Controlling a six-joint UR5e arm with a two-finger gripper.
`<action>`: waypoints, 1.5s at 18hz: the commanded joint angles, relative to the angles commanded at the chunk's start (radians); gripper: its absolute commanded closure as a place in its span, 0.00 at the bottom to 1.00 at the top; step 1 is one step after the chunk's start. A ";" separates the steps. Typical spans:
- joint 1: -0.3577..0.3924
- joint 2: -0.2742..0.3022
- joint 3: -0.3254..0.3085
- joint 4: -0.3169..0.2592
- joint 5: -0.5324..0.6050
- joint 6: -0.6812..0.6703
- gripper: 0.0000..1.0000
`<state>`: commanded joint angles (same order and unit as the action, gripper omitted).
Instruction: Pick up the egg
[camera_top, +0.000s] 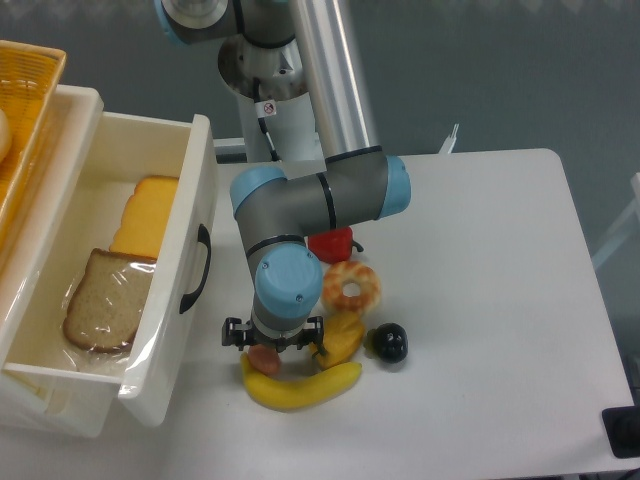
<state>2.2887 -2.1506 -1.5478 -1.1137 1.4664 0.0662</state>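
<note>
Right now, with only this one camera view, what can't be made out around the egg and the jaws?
- Egg: most of it shows; the gripper covers only its top edge.
- Gripper: whether its jaws touch the egg is hard to judge from this view; they stand wide open.
- Red item: mostly behind the arm, so its kind is unclear.
- Yellow pepper: partly covered by the wrist.
- Basket: cut off by the left edge.

One fixed camera looks steeply down from the front at the white surface (480, 300), fairly near, with the arm's base at top and an open drawer (110, 280) at left.
</note>
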 joint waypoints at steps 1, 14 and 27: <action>-0.002 -0.005 0.000 0.000 0.017 -0.014 0.00; -0.005 -0.015 0.011 0.002 0.025 -0.059 0.00; -0.003 -0.037 0.020 0.021 0.031 -0.068 0.00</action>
<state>2.2856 -2.1875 -1.5278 -1.0922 1.4971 -0.0015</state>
